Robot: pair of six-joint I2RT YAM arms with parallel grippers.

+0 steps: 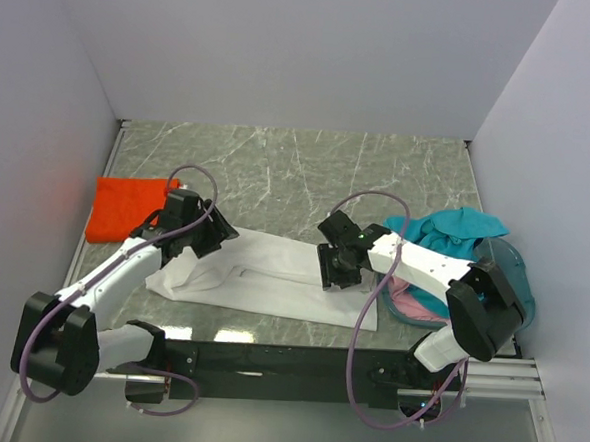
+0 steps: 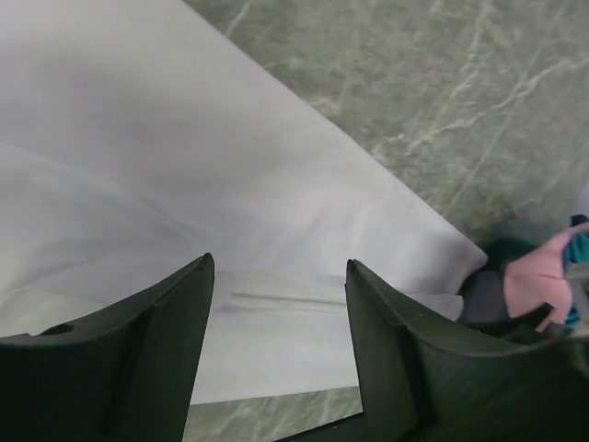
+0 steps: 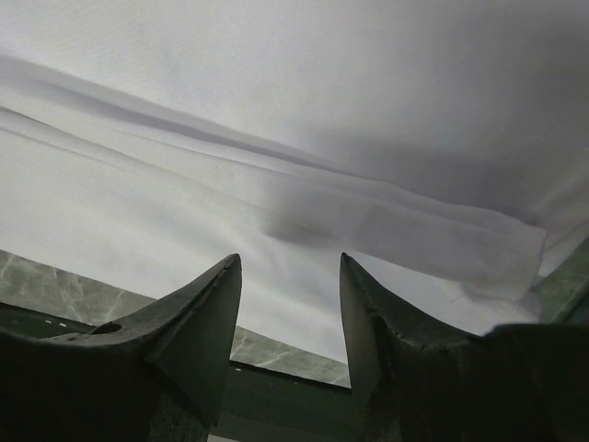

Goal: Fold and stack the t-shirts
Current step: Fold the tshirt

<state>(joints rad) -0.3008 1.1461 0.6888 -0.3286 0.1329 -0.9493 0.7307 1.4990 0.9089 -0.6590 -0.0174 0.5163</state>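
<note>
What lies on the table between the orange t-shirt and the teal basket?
A white t-shirt lies spread there, under the left end effector and the right end effector; the top external view shows it.

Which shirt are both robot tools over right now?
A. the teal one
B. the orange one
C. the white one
C: the left tool and the right tool are both over the white shirt spread in the middle, while the orange shirt lies far left and the teal shirt is piled at the right.
</note>
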